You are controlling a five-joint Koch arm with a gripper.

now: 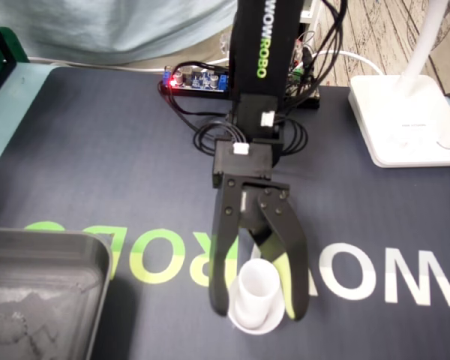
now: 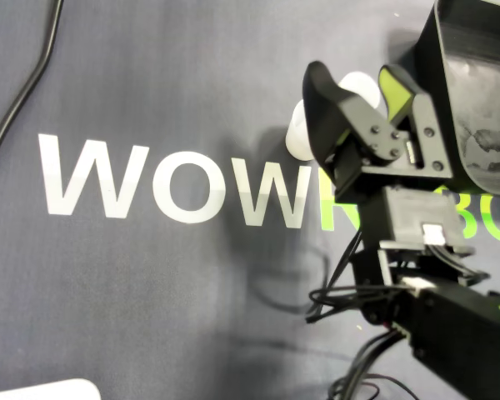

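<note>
Dark matting with pale lettering covers the counter, and on it, close to the near edge in the fixed view, a small white cup (image 1: 256, 289) stands upright. The claw (image 1: 259, 307) is spread about as wide as the cup, one jaw on each side; whether either jaw presses the wall I cannot tell. Nothing is lifted yet, so I judge the work barely begun: reach made, squeeze and carry left. A grey tray (image 1: 60, 241) waits empty at the near left corner, a white lamp base (image 1: 405, 120) by the far right.
</note>
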